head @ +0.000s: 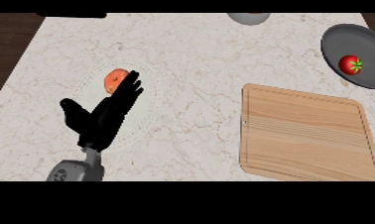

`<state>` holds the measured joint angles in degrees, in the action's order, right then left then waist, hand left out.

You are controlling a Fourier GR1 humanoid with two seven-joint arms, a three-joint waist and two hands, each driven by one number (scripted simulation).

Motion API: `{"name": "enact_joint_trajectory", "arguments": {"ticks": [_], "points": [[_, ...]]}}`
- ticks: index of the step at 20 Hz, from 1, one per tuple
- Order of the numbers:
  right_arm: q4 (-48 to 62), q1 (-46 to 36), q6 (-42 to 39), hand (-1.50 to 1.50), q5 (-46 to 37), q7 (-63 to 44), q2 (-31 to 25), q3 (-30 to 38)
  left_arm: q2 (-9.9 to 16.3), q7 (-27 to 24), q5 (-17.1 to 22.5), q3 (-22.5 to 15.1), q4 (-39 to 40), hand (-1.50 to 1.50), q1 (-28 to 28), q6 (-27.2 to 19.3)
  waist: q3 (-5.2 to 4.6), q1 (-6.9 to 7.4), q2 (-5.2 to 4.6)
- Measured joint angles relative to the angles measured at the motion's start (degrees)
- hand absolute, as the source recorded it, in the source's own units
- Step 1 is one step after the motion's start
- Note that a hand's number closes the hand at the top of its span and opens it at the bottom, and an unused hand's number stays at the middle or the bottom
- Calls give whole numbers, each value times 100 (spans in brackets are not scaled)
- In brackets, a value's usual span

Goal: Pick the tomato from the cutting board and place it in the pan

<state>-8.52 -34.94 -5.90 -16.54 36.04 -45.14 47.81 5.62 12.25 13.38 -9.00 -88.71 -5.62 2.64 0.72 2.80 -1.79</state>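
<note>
A red tomato (351, 64) with a green stem lies inside the dark grey pan (338, 44) at the right edge of the counter. The wooden cutting board (300, 134) sits at the lower right with nothing on it. My left hand (102, 114) stands open at the left, fingers straight and pointing up over a white plate (150, 104). No right hand shows anywhere in the head view.
An orange round fruit (114, 80) lies on the white plate, just beyond my left fingertips. A grey bowl (249, 18) is cut off by the top edge. Dark wood floor shows past the counter's left edge.
</note>
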Motion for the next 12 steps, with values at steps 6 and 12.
{"name": "enact_joint_trajectory", "arguments": {"ticks": [6, 12], "points": [[4, 423, -746, -150, 63, 372, -227, 34, 38, 48, 15, 42, -42, 0, 42, 10, -4, -15, 27], [-7, 685, -1188, -150, 38, 612, -341, -20, 6, 55, -3, 45, -1, 0, 16, 0, -9, -31, 44]]}}
